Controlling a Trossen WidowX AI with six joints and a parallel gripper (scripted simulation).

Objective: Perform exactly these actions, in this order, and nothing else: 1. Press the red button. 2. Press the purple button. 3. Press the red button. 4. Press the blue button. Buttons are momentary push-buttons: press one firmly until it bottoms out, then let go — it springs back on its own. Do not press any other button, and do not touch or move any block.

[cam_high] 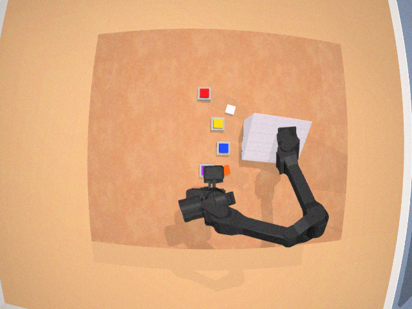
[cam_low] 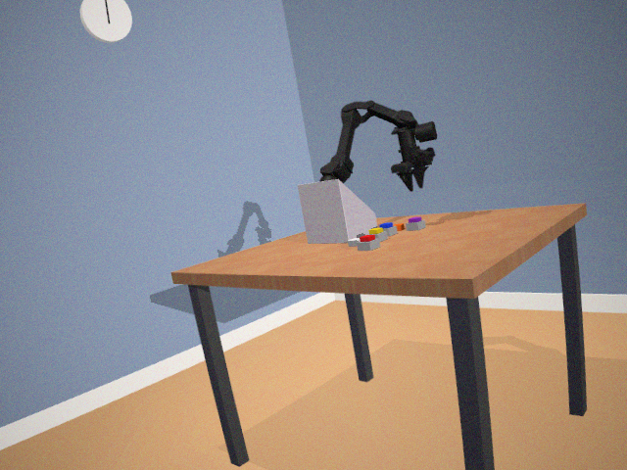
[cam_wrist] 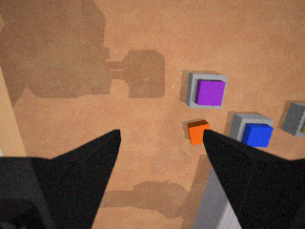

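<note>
By its 4 buttons, to be pressed on cap centres, light, springy travel is suggested; the gripper is held wide, empty.

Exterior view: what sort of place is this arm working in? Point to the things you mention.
Probably a plain indoor room set up as a robot test station: blue walls with white baseboards [cam_low: 598, 302], a round white wall clock [cam_low: 114, 23], and a brown wooden table [cam_high: 140, 100] [cam_low: 283, 270] [cam_wrist: 157, 19] carrying coloured push-buttons.

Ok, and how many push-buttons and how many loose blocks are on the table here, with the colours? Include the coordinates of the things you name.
Push-buttons: 4 (red [cam_high: 204, 93] [cam_low: 366, 238], yellow [cam_high: 217, 123] [cam_low: 375, 230], blue [cam_high: 223, 148] [cam_low: 386, 224] [cam_wrist: 258, 135], purple [cam_high: 202, 170] [cam_low: 414, 219] [cam_wrist: 210, 93])
Blocks: 2 (white [cam_high: 230, 109] [cam_low: 353, 243], orange [cam_high: 226, 170] [cam_low: 399, 226] [cam_wrist: 198, 134])
Total: 6
</note>
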